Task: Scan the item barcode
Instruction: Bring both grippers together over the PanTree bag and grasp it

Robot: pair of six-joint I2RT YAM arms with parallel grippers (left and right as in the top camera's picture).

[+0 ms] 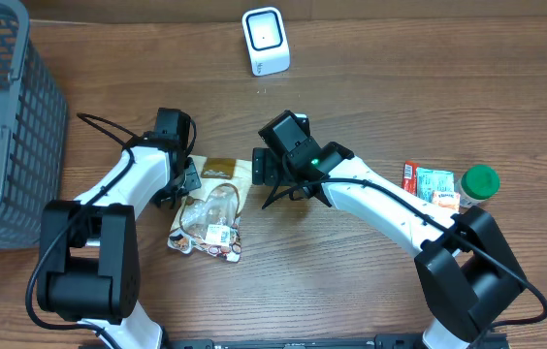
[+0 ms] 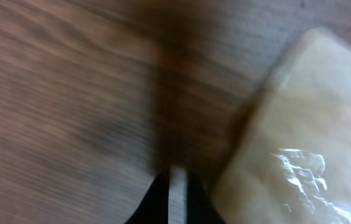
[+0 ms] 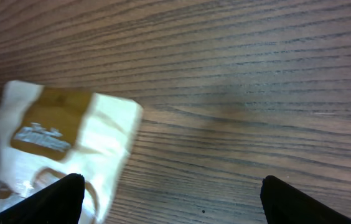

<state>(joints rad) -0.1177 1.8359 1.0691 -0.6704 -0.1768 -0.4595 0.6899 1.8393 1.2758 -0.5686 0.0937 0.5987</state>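
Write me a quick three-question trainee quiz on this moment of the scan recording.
1. True or false: the right gripper is shut on the snack bag.
2. Beside the green-capped bottle lie: A spoons, B small packets, C cups.
3. Fill in: the left gripper, next to the bag, is ____.
Key: 1 false, it is open; 2 B; 3 shut.

The left gripper point(image 1: 178, 184) is pinched closed, low at the left edge of the bag point(image 1: 210, 218). The right gripper point(image 1: 295, 194) is angled down just right of the bag's top, jaws spread wide.
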